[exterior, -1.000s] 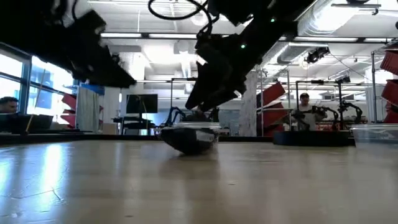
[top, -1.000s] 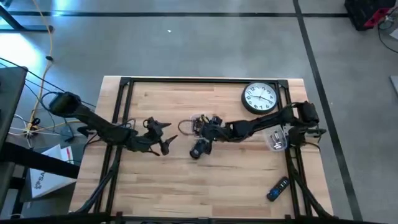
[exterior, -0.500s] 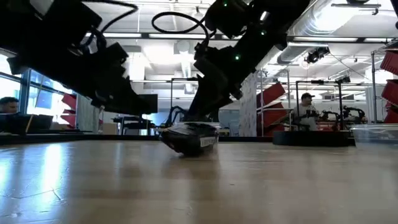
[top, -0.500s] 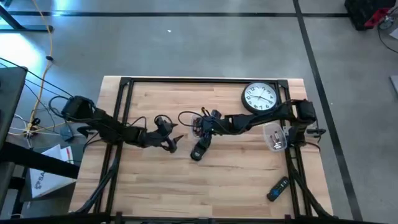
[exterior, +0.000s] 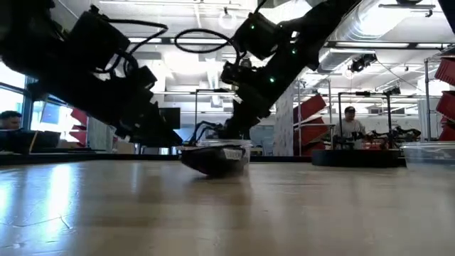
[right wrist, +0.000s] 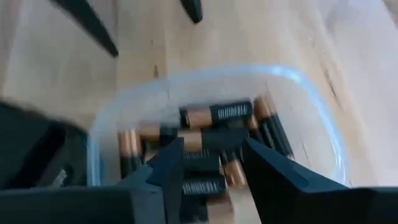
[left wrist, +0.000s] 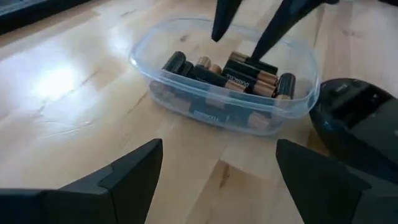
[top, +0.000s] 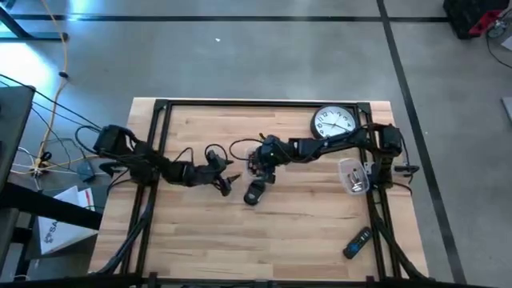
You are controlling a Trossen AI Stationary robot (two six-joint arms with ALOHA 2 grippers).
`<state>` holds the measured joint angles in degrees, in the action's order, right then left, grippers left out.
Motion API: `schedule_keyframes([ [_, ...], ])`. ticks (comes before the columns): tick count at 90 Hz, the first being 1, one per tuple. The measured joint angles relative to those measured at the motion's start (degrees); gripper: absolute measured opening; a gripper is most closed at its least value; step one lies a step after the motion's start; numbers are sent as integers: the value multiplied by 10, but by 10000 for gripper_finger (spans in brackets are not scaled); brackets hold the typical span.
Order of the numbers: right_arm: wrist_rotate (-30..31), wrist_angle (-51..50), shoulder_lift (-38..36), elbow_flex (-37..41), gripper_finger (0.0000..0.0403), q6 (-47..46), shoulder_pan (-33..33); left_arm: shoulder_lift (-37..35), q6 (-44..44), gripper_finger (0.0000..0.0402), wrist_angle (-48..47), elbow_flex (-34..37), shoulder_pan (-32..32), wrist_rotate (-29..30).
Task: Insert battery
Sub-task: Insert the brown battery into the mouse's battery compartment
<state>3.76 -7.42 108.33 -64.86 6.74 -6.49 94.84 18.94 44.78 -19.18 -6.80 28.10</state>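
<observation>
The right gripper [right wrist: 211, 163] hangs directly over a clear plastic tub [left wrist: 224, 109] of batteries [left wrist: 239, 73] near the middle of the table [top: 304, 232], its fingers narrowly parted with nothing between them. The left gripper [left wrist: 217, 168] faces the tub from just beside it, spread wide and empty. A dark device [top: 254, 193] lies right next to the tub, and a wall clock [top: 334, 126] rests well apart.
</observation>
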Motion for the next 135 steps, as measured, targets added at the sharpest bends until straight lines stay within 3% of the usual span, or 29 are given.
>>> schedule_keyframes([
  [25,33,-46,0,-18,200,13,9,59,-76,296,4,-60,64,-7],
  [44,63,-117,-1,-70,221,65,15,122,-144,296,3,-126,104,-39],
  [70,161,-250,-1,-95,218,228,-3,148,-222,296,2,-187,155,-35],
  [91,160,-258,-1,-95,205,343,-17,152,-236,296,11,-196,193,-37],
  [111,118,-237,-1,-79,195,369,-22,211,-257,296,14,-255,207,-101],
  [135,122,-260,0,-71,182,394,-20,238,-288,296,15,-320,203,-115],
])
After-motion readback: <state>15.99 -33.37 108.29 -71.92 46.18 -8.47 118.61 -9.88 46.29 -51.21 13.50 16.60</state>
